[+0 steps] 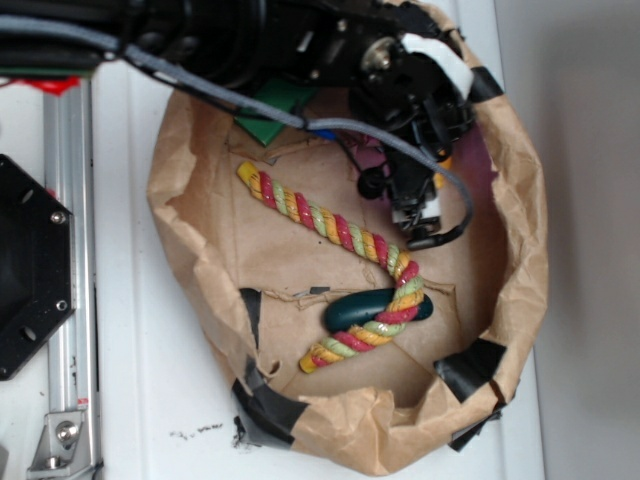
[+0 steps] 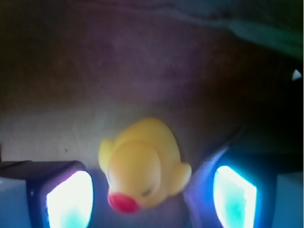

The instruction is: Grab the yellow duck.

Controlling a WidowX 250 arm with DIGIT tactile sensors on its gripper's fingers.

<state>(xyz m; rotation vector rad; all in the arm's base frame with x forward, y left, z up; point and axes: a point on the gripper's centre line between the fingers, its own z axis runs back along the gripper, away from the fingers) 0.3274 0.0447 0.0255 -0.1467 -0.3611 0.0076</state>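
Jaws stand wide apart in the wrist view, their two pale, glowing fingers (image 2: 70,199) showing at the lower left and lower right of the picture, and the yellow duck (image 2: 142,164) sits in the gap between them. The gripper (image 2: 152,202) has not closed on it: dark space shows on both sides of the duck, a little more on the right than on the left. The duck's head is nearest the camera, with the orange-red beak pointing down and slightly left toward the bottom edge, and its rounded body runs up and away from the fingers. It rests on a dim brownish surface that is too blurred to make out further.

From the exterior view the gripper (image 1: 425,225) hangs at the end of the black arm (image 1: 300,40), reaching into the upper right part of a crumpled brown paper bag (image 1: 520,200) rolled down into a shallow basket and patched with black tape. Only a small sliver of yellow (image 1: 443,165) shows beside the arm there; the duck is otherwise hidden under the gripper. Lower in the bag, well apart from the gripper, a long yellow, red and green twisted rope toy (image 1: 330,225) lies diagonally, its lower end curling over a dark green oblong object (image 1: 350,310). A green piece (image 1: 270,115) lies near the bag's top edge. The bag stands on a white desk (image 1: 180,400).
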